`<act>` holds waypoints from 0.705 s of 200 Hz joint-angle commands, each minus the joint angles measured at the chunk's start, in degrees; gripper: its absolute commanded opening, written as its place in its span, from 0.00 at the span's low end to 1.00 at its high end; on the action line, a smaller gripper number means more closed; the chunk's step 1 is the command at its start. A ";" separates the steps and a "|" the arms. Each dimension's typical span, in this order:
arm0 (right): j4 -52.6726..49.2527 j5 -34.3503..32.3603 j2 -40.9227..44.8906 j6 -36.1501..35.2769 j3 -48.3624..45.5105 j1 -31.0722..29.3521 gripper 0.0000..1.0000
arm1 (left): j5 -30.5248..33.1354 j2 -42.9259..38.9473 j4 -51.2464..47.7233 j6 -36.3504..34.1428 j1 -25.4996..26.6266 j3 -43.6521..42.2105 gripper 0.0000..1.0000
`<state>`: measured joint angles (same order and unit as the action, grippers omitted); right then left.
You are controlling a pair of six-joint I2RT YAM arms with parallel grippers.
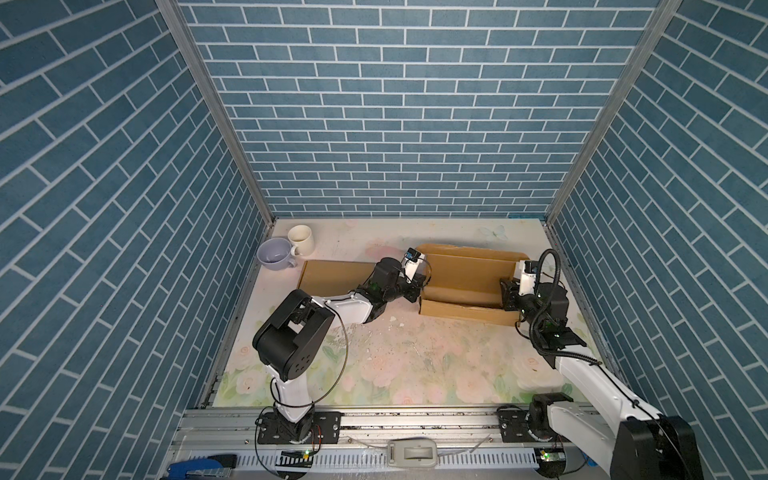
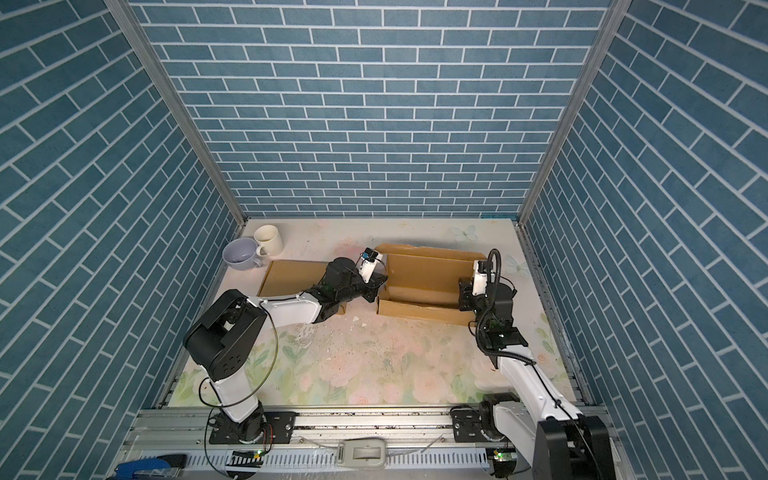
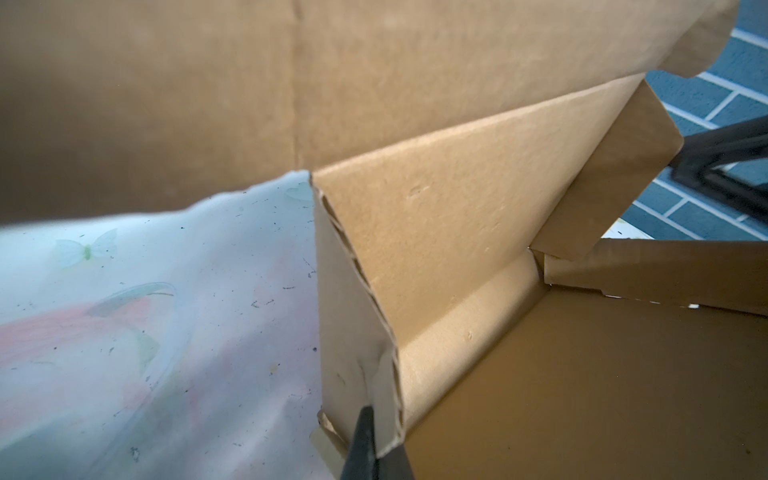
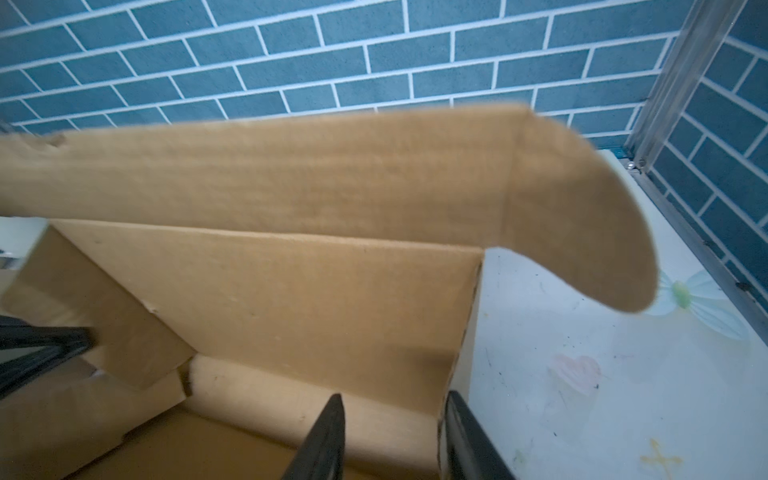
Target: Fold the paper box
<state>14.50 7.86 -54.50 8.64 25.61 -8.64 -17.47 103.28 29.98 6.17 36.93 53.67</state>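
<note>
Floral table [image 1: 395,365] is bare up front. Box [image 1: 465,278] sits mid-right in the far half, long axis L–R, one gripper at each short end. L gripper [image 3: 376,451] pinches tight on the L end wall. R gripper [image 4: 395,399] has jaws apart, straddling the R end wall, prob. next to fold. Brown corrugated card, matte, creased. Lid flap [image 4: 291,174] stands upright behind, w/ rounded ear.
</note>
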 commanded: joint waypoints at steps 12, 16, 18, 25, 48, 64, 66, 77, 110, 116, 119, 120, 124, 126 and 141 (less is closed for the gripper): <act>-23.25 6.85 5.75 -7.94 8.93 0.60 0.47 | 0.60 0.07 -3.09 -1.48 0.69 -2.38 0.00; -25.48 6.91 6.09 -8.80 10.13 0.63 0.47 | 0.65 0.01 -3.03 -1.51 0.69 -2.42 0.00; -26.61 6.95 6.12 -9.21 10.68 0.64 0.47 | 0.68 0.06 -3.00 -1.58 0.69 -2.43 0.00; -29.63 7.20 6.40 -10.44 13.15 0.59 0.48 | 0.69 0.10 -3.07 -1.68 0.69 -2.51 0.00; -39.74 9.28 2.61 -16.17 24.22 0.64 0.54 | 0.68 0.16 -3.07 -1.86 0.69 -2.59 0.00; -47.16 10.18 -3.74 -21.74 33.17 0.44 0.61 | 0.64 0.33 -2.82 -1.87 0.69 -2.58 0.00; -47.72 10.12 -4.64 -22.57 34.09 0.46 0.62 | 0.61 0.38 -2.82 -1.85 0.69 -2.49 0.00; -51.14 9.88 -9.07 -26.62 39.36 0.30 0.64 | 0.55 0.38 -2.61 -1.85 0.69 -2.51 0.00; -58.83 7.91 -21.94 -36.85 54.10 -1.21 0.66 | 0.45 0.32 -2.90 -2.02 0.69 -2.49 0.00; -59.50 7.97 -24.07 -38.20 56.11 -1.36 0.66 | 0.42 0.34 -2.90 -2.03 0.70 -2.60 0.00; -59.64 8.00 -25.07 -38.78 57.21 -1.46 0.66 | 0.43 0.34 -2.83 -2.04 0.69 -2.59 0.00; -59.71 7.98 -25.36 -39.05 57.46 -1.55 0.66 | 0.43 0.34 -2.82 -2.04 0.69 -2.60 0.00; -59.90 8.01 -26.65 -39.74 58.68 -1.69 0.65 | 0.44 0.34 -2.76 -1.98 0.69 -2.54 0.00; -59.98 8.04 -27.18 -40.10 59.34 -1.76 0.66 | 0.45 0.34 -2.70 -1.98 0.69 -2.59 0.00; -62.53 8.94 -31.95 -43.46 64.05 -2.82 0.66 | 0.49 0.40 -2.62 -1.96 0.69 -2.61 0.00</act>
<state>-39.66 15.73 -81.03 -23.92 81.87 -10.02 -16.97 103.28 30.74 5.28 37.15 52.56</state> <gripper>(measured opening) 0.655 0.050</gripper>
